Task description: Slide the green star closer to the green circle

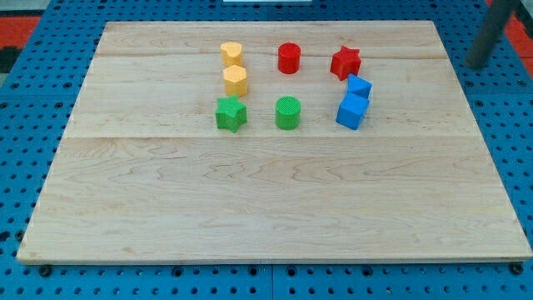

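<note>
The green star (231, 114) lies on the wooden board (266, 208), left of the middle. The green circle (287, 112) stands a short gap to the star's right, in the same row. My rod comes in at the view's top right corner, and my tip (479, 65) is off the board's right edge, far to the right of both green blocks and touching no block.
Two yellow blocks (231, 55) (236, 81) stand just above the green star. A red circle (289, 58) and a red star (346, 62) are along the top. Two blue blocks (359, 86) (351, 111) stand right of the green circle.
</note>
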You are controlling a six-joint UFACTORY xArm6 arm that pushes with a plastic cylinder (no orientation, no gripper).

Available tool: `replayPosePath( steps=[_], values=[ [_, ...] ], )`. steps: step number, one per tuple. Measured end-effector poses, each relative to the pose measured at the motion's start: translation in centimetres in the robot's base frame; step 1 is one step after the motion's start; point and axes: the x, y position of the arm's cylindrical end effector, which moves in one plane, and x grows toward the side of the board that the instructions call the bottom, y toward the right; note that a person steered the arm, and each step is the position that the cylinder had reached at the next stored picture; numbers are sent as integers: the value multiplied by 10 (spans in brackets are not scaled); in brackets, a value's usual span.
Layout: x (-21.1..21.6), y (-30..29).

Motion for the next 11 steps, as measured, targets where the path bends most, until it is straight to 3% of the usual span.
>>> replayPosePath(
  steps=[1,2,3,4,5,8,11],
  values=[
    [73,-58],
    [133,-163],
    [133,-299],
    [133,-380],
    [126,-401],
    [67,-383],
    [17,-492]
  ],
)
